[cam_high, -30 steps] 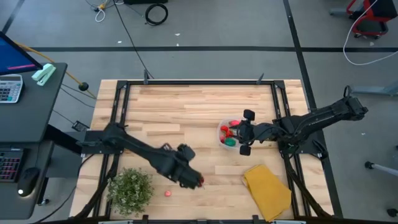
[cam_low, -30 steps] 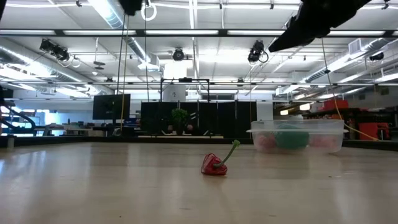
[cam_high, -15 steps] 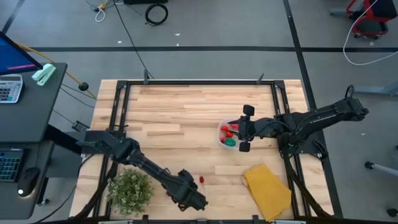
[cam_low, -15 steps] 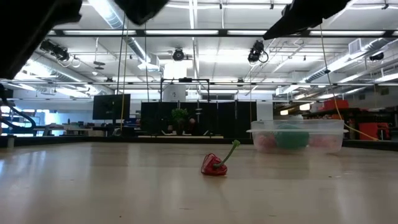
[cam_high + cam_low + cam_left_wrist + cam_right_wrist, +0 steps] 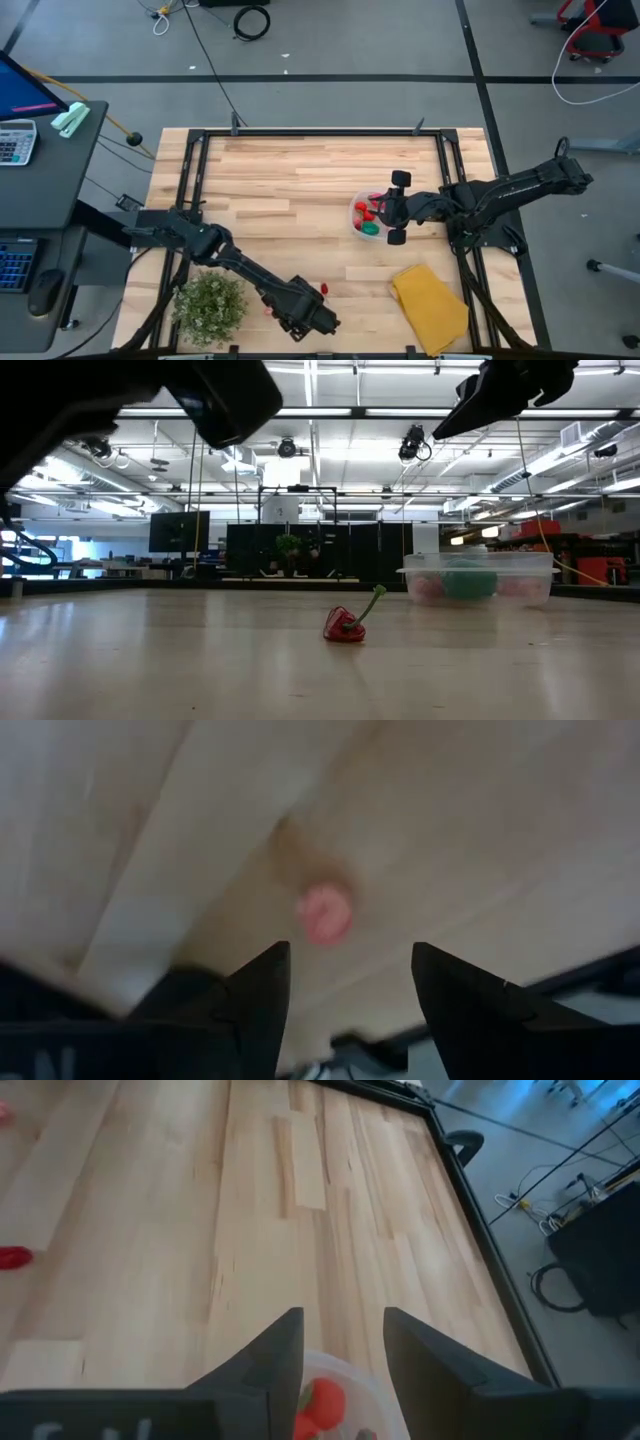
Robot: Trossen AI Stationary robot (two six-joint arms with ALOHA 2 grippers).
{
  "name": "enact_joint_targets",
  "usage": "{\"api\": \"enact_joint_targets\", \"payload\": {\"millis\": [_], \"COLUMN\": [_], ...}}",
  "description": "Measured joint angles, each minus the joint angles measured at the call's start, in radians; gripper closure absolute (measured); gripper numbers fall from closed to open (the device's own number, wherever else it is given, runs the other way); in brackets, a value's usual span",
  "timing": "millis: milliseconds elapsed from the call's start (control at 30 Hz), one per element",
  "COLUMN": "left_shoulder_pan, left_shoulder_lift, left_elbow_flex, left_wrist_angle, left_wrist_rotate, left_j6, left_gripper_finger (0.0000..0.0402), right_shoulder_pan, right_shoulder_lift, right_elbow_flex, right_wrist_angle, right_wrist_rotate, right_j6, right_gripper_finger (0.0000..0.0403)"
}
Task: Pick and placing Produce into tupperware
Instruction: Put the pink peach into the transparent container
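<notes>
A round pink piece of produce lies on the wood near the table's front edge. My left gripper hovers open above it, touching nothing. A red pepper with a green stem rests on its side on the table, just beyond that gripper. The clear round tupperware stands right of centre with red and green produce inside. My right gripper hangs open over the tupperware's right edge, with nothing between its fingers.
A bushy green plant stands at the near left corner, beside my left arm. A folded yellow cloth lies at the near right. The black frame rails run along the table's edges. Bare wood spans the middle and far side.
My left gripper has swung from beside the red pepper toward the table's near edge and now hangs over the pink piece. The pepper and the tupperware have stayed where they were. My right gripper has barely shifted over the tupperware.
</notes>
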Motion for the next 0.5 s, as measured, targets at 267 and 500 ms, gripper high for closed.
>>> {"api": "enact_joint_targets", "payload": {"millis": [267, 500], "left_shoulder_pan": [-0.009, -0.015], "left_shoulder_lift": [0.001, 0.036], "left_elbow_flex": [0.000, 0.001], "left_wrist_angle": [-0.005, -0.012], "left_wrist_rotate": [0.042, 0.024], "left_j6": [-0.047, -0.051], "left_gripper_finger": [0.0193, 0.0194], "right_shoulder_pan": [0.000, 0.000], "right_shoulder_lift": [0.000, 0.000], "right_elbow_flex": [0.000, 0.000], "right_wrist_angle": [-0.033, -0.051], "right_wrist_rotate": [0.000, -0.004], "right_j6": [0.003, 0.004], "right_gripper_finger": [0.0256, 0.0257]}}
